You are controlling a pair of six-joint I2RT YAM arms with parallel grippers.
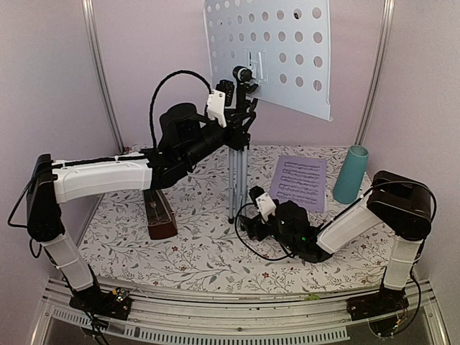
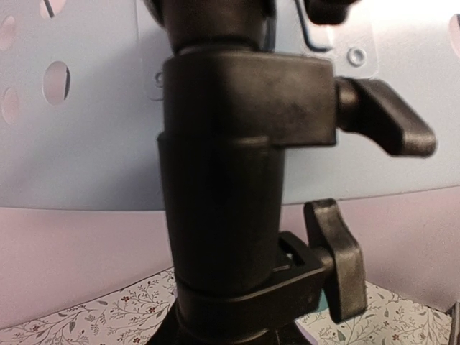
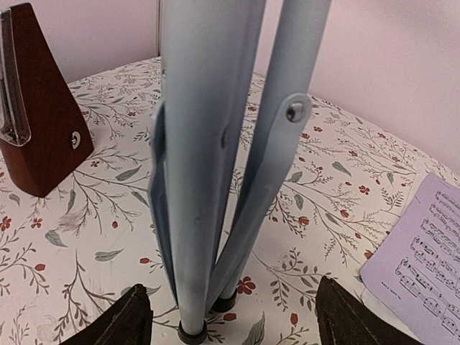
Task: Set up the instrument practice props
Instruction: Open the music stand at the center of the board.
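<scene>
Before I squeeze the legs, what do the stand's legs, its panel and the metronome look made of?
Legs: probably metal tube, pale painted, with a smooth sheen and a riveted brace.
Panel: likely thin sheet metal, matte pale blue, with punched round holes.
Metronome: wood or wood-look plastic, cannot tell which; satin red-brown, with a clear front cover.

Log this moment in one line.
left pincer: holds music stand | right pincer: open around tripod legs | metronome, sheet music: on table

Soft, even light, faint shadows; music stand [image 2: 230, 180] blurred close in left wrist view.
</scene>
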